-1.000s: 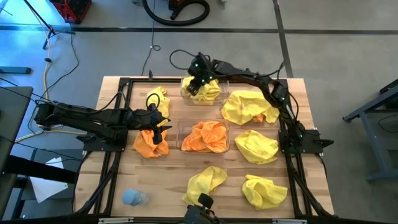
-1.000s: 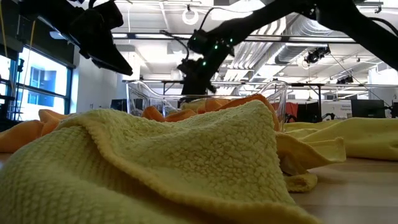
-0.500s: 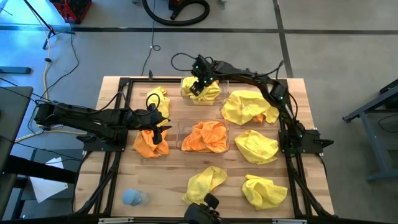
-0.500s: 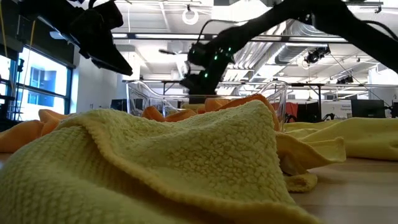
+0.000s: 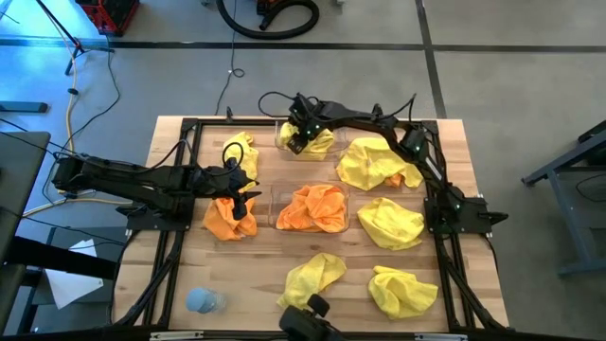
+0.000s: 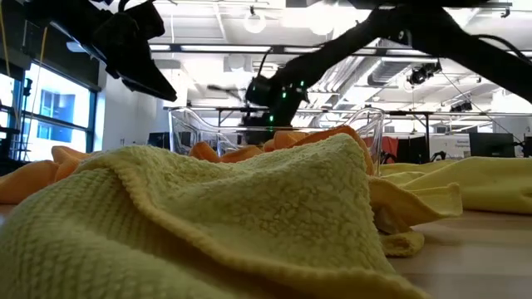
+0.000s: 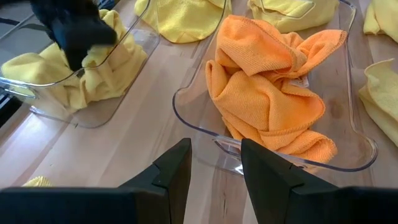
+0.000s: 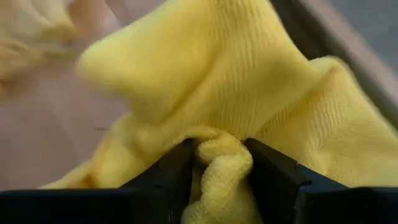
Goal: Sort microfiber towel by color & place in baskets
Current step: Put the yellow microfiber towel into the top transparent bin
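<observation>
My right gripper is over the far basket, part open around a yellow towel that lies in it. My left gripper hovers open above an orange towel lying on the table left of the centre basket. In the left wrist view its fingers are bare, with nothing between them. The centre basket holds a rumpled orange towel. Several other yellow towels lie loose on the table, such as one to the right and one near the front. My right gripper has a raised fold of the yellow towel between its two fingers, coming from above at a slant. The rest of the cloth spreads out beyond the fingers and lies in the far basket.
A black metal frame runs around the table. A small pale blue lump sits at the near left corner. Another yellow towel lies at the far left. Bare wood shows between the left towels and the near edge.
My right arm has sunk lower over the far basket and its gripper has tipped toward level. The yellow towel under it looks more bunched than before.
</observation>
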Controlling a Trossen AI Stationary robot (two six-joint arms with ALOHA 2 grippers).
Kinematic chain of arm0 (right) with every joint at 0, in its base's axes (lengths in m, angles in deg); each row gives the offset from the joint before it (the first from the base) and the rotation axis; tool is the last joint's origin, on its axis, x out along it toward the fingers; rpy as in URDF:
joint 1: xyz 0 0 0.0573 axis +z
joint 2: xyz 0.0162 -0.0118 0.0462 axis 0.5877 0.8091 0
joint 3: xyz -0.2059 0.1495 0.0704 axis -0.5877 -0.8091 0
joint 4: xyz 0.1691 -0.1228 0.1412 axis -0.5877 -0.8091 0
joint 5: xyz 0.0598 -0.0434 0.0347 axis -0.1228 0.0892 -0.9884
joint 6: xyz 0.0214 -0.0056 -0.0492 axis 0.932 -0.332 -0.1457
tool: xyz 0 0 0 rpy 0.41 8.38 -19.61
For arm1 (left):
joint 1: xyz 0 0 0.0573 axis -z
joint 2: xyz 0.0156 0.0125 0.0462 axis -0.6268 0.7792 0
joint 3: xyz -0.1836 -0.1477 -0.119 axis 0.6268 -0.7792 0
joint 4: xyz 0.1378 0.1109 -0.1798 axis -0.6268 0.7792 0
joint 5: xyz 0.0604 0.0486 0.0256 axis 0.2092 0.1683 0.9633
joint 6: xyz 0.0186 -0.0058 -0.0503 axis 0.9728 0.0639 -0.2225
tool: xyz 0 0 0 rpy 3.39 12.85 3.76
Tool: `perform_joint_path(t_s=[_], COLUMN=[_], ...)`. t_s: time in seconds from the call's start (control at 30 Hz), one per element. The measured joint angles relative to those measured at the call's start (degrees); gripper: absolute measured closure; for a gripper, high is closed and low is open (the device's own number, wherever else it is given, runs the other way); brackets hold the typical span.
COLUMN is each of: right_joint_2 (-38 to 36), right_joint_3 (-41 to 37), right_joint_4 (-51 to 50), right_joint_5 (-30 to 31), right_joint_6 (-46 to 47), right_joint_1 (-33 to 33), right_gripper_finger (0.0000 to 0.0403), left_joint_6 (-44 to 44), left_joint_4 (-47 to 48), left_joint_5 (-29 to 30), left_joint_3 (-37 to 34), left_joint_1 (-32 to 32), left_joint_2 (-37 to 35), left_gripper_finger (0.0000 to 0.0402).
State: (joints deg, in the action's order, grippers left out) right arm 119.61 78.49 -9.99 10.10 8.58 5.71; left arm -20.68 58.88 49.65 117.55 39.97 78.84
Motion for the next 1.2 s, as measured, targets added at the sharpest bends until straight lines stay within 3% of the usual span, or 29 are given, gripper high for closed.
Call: perform_joint_path(t_s=[0.6,0.7,0.93,1.2], right_joint_2=[-19.04,-25.27,-48.15,-70.07], right_joint_3=[-1.51,-9.22,-40.23,-59.08], right_joint_4=[-12.02,-10.29,3.72,4.24], right_joint_5=[-0.21,1.93,5.66,21.04], right_joint_6=[-1.28,-0.98,6.99,13.28], right_joint_1=[0.63,1.20,1.53,1.39], right_gripper_finger=[0.0259,0.0259,0.0259,0.0259], left_joint_6=[-0.40,-0.40,-0.53,-0.98], left_joint_4=[0.08,0.57,1.25,1.22], left_joint_5=[0.00,0.00,0.00,0.00], left_joint_3=[0.00,0.00,0.00,0.00], left_joint_1=[0.01,0.01,-0.01,0.01], left_joint_2=[0.00,0.00,0.00,0.00], left_gripper_finger=[0.0275,0.0275,0.0275,0.0275])
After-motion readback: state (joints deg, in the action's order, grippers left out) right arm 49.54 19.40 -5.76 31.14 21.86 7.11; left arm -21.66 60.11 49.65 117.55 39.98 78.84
